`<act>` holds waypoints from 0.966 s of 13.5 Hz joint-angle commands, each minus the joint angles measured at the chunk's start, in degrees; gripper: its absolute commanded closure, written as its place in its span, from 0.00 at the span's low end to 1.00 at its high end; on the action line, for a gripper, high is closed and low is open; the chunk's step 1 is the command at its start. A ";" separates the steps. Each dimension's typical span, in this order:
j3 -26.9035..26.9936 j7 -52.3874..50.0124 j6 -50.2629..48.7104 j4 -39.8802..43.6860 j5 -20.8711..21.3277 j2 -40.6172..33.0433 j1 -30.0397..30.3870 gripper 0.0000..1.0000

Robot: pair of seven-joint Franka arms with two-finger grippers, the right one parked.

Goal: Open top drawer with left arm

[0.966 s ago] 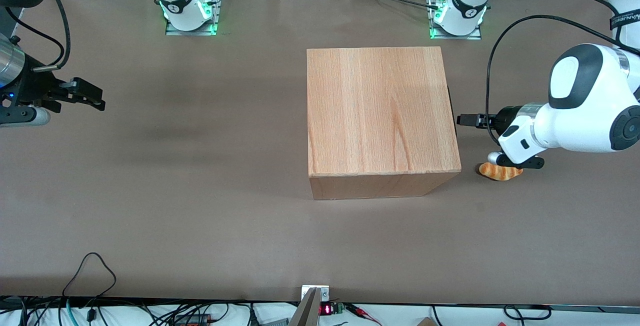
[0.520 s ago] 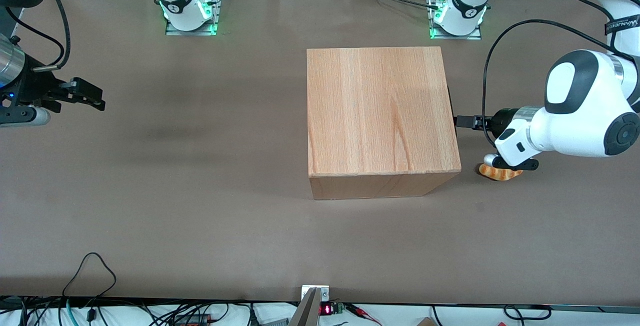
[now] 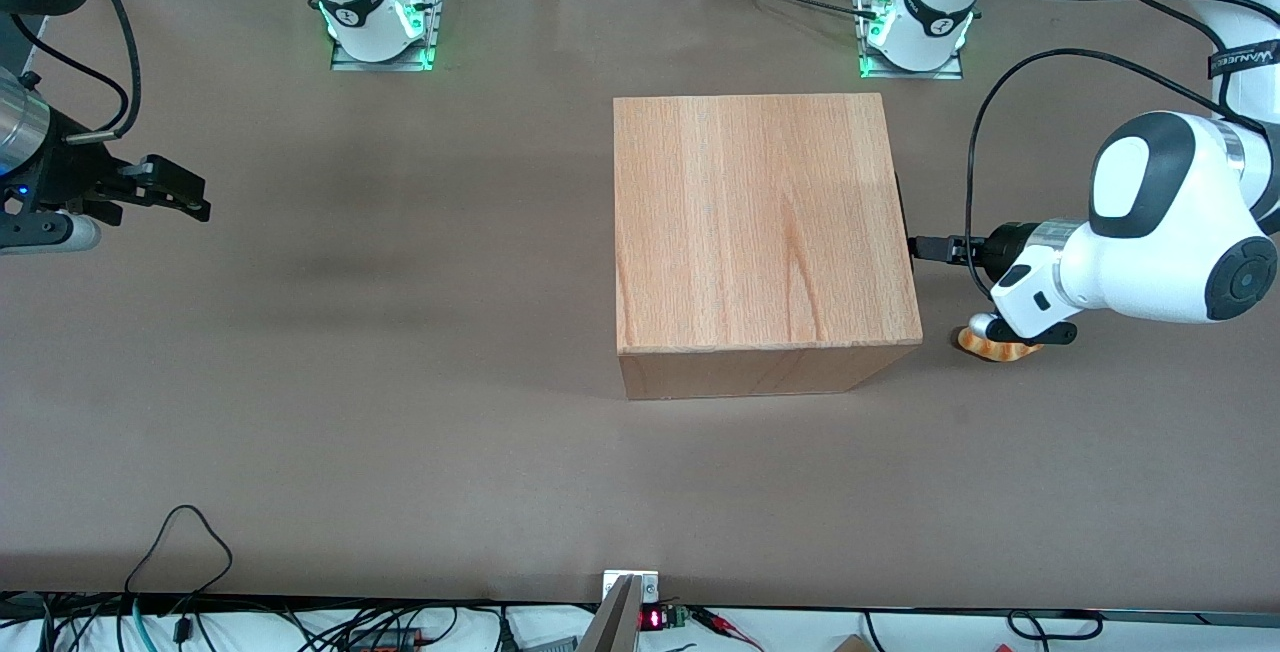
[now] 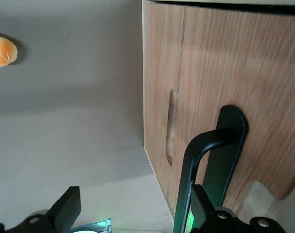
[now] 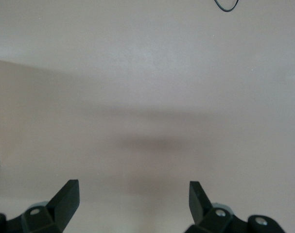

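The wooden box casing stands mid-table, its front turned toward the working arm's end. The top drawer sits flush and shut; its front panel carries a slim black bar handle. In the front view that panel is hidden under the casing's top. The white left arm reaches in with its gripper slanted steeply down. Its gripper is right at the drawer front and open. The handle bar stands between the two fingers, close against one finger. The other finger is well apart from it, over the table.
A small orange bread-like piece lies on the brown table just under the arm's wrist, beside the casing's front. A grooved wooden panel adjoins the handled one. Arm bases stand at the table's farther edge.
The left arm has come down slightly, keeping its fingertips at the drawer front. The drawer has not moved.
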 commanded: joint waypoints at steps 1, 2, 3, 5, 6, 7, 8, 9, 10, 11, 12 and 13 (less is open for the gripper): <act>-0.13 0.28 -0.16 -0.38 -1.77 0.47 1.23 0.00; -0.05 0.45 -0.24 -0.56 -3.17 0.65 1.32 0.00; -0.13 0.45 -0.25 -0.73 -3.35 0.65 1.33 0.00; -0.13 0.19 -0.25 -0.65 -3.44 0.65 1.33 0.00; -0.13 0.19 -0.33 -0.65 -3.44 0.56 1.24 0.00; -0.13 0.19 -0.33 -0.65 -3.53 0.56 1.24 0.00; -0.13 0.19 -0.77 -0.65 -4.49 0.56 1.24 0.00; -0.13 0.10 -1.38 -0.47 -5.11 0.47 1.24 0.00; -0.13 -0.07 -1.48 -0.39 -5.20 0.39 1.24 0.00; -0.13 -0.42 -1.56 -0.12 -5.11 0.21 1.24 0.00; -0.13 -0.43 -1.82 -0.03 -5.11 0.21 1.24 0.00; -0.13 -0.43 -1.83 -0.03 -5.11 0.30 1.24 0.00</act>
